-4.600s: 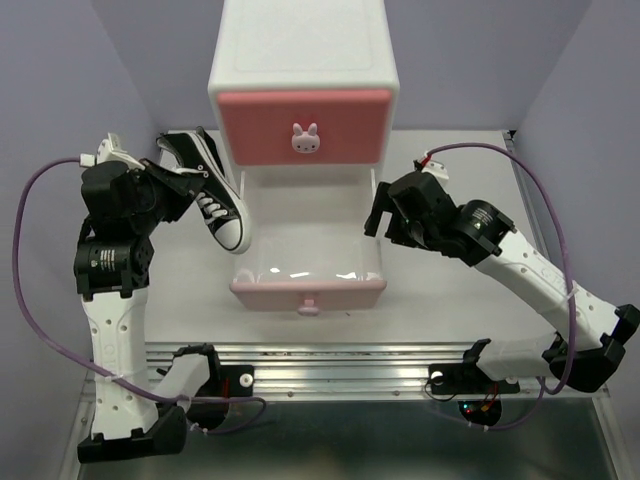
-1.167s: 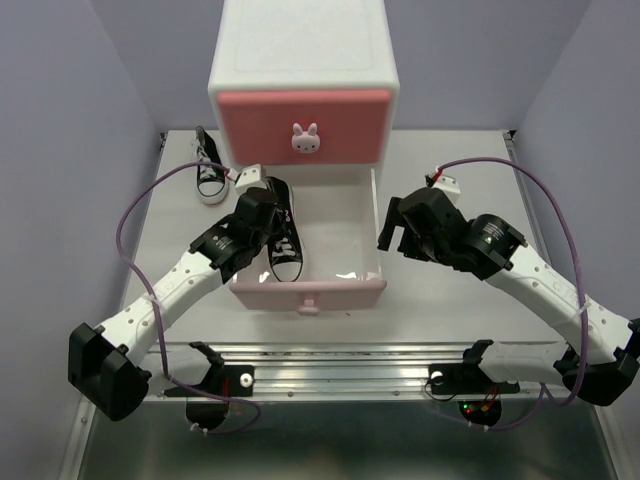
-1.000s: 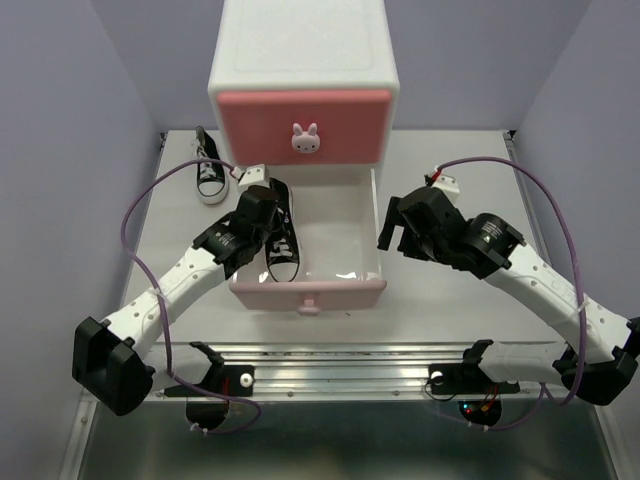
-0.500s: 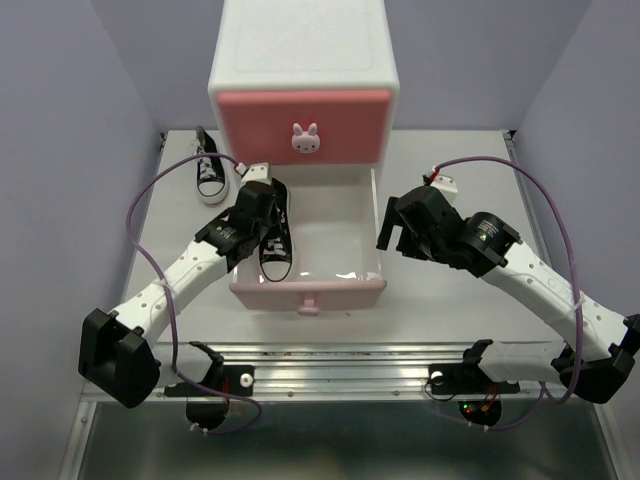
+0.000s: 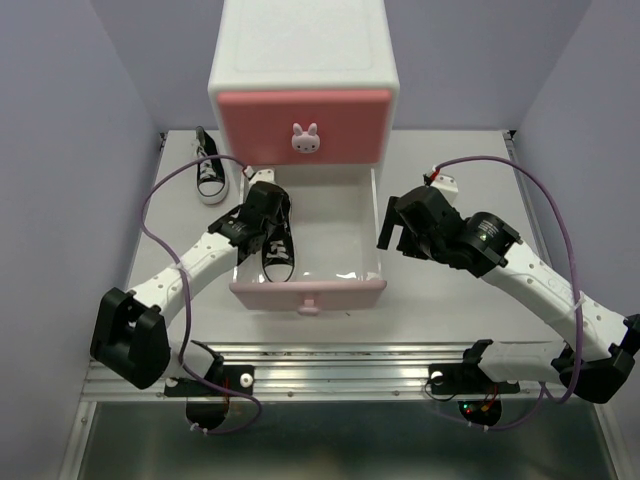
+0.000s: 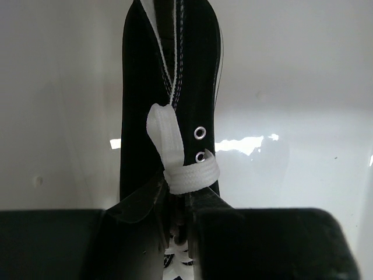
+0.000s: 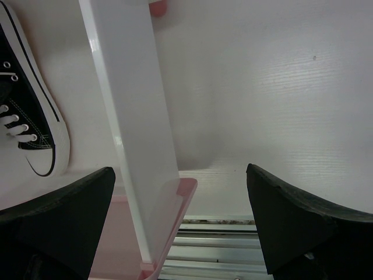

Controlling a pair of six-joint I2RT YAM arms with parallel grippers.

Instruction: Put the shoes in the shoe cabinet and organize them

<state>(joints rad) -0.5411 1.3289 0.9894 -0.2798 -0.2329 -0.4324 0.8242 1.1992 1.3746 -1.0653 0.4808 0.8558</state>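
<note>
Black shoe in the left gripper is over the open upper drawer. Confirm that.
Wrong drawer: the upper drawer is shut. In the top external view the left gripper holds the black shoe over the open lower drawer.

My surroundings
Pale counter beneath me; lavender walls on three sides; a metal rail along its near edge.
</note>
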